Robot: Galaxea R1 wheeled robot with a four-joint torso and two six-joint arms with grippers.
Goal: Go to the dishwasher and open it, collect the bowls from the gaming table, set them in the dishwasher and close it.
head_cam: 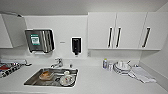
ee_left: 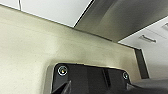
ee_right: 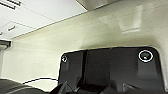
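At the left edge of the frame a dish rack [head_cam: 8, 68] sits on the white tabletop [head_cam: 100, 81], then the sink [head_cam: 32, 79] holding used dishes below centre, then a stack of white crockery [head_cam: 122, 67] and a folded cloth [head_cam: 142, 74] at lower right. The robot faces the kitchen counter close up, so I judge it is lining up on the dishwasher; it should square itself to the front before reaching for the handle. A steel panel [ee_left: 120, 20], likely the dishwasher, fills much of the left and middle of the left wrist view, close to the left tool; I cannot tell whether either tool is open or closed.
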